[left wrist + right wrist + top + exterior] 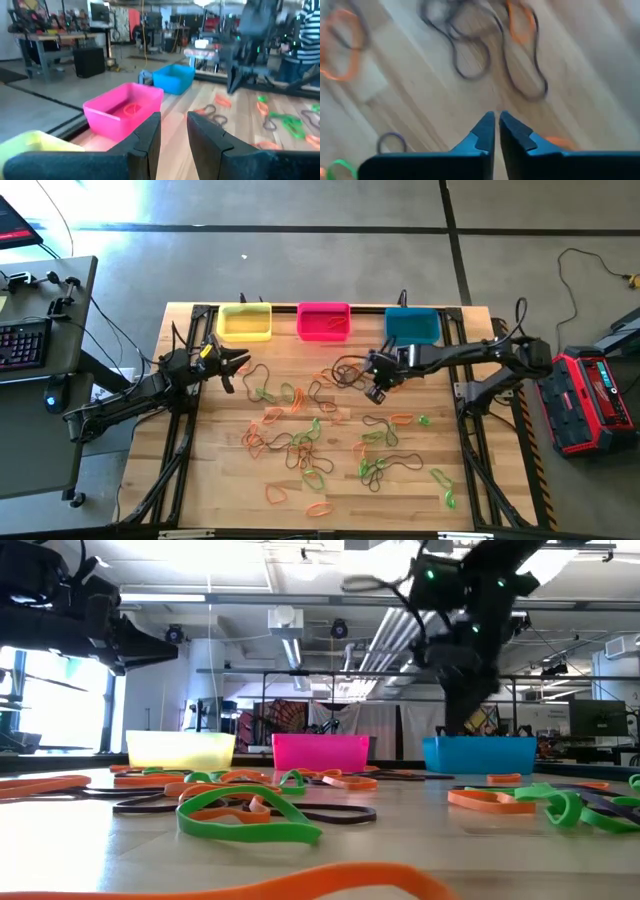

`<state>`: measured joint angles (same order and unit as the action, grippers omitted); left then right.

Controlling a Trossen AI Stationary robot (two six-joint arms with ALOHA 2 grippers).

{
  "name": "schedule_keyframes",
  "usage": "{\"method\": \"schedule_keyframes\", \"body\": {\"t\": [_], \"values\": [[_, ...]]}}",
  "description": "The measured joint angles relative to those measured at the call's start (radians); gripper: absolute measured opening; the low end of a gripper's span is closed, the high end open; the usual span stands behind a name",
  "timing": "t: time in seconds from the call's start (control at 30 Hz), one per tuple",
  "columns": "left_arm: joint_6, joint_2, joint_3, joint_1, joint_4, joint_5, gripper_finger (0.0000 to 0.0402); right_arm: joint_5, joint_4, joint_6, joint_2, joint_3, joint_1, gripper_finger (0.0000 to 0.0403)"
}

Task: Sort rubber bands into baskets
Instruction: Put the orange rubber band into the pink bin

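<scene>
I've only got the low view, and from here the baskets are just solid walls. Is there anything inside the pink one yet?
Observer: Yes. The left wrist view looks into the pink basket, and an orange rubber band lies in it.
Operator: Which arm is that dark shape above the teal one?
Observer: The right arm. From above, the right gripper is over the table, in front of the gap between the pink basket and the teal basket.
Operator: Are its fingers open?
Observer: No, they are shut. The right wrist view shows the tips together, with nothing visible between them.
</scene>
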<state>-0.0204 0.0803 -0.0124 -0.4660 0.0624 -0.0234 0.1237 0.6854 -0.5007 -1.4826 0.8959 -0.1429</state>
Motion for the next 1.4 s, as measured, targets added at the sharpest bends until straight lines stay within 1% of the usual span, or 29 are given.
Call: {"method": "schedule_keyframes", "body": {"t": [0.1, 0.2, 0.33, 0.47, 0.57, 0.73, 0.8, 0.93, 1.13, 1.3, 1.4], "values": [[-0.080, 0.000, 0.000, 0.000, 0.042, 0.009, 0.0085, 0.006, -0.001, -0.097, -0.002, -0.054, -0.005, 0.0047], [-0.166, 0.000, 0.000, 0.005, 0.074, 0.000, 0.0085, 0.039, -0.002, -0.193, -0.003, -0.103, -0.016, 0.0072], [-0.153, 0.000, 0.000, 0.004, 0.074, 0.021, 0.0085, 0.055, -0.024, -0.322, -0.003, -0.157, -0.039, 0.0093], [-0.171, 0.000, 0.000, 0.004, 0.071, 0.042, 0.0083, 0.058, -0.060, -0.387, -0.003, -0.205, -0.059, 0.0098], [-0.178, 0.000, 0.000, 0.004, 0.070, 0.043, 0.0069, 0.059, -0.108, -0.388, 0.000, -0.231, -0.066, 0.0098], [-0.161, 0.000, 0.000, 0.004, 0.069, 0.043, 0.0015, 0.067, -0.128, -0.381, 0.000, -0.238, -0.066, 0.0093], [-0.161, 0.000, 0.000, 0.004, 0.069, 0.043, 0.0005, 0.071, -0.131, -0.375, -0.001, -0.238, -0.066, 0.0083], [-0.161, 0.000, 0.000, 0.004, 0.069, 0.024, 0.0002, 0.075, -0.127, -0.336, 0.000, -0.233, -0.066, 0.0065], [-0.169, 0.000, 0.000, 0.004, 0.068, -0.008, 0.0000, 0.093, -0.066, -0.305, -0.002, -0.179, -0.067, 0.0060], [-0.164, 0.000, 0.000, 0.004, 0.069, -0.143, 0.0000, 0.087, -0.076, -0.327, -0.002, -0.165, -0.067, 0.0060], [-0.181, 0.000, 0.000, 0.004, 0.064, -0.166, 0.0001, 0.085, -0.074, -0.365, -0.002, -0.165, -0.067, 0.0060]]}}
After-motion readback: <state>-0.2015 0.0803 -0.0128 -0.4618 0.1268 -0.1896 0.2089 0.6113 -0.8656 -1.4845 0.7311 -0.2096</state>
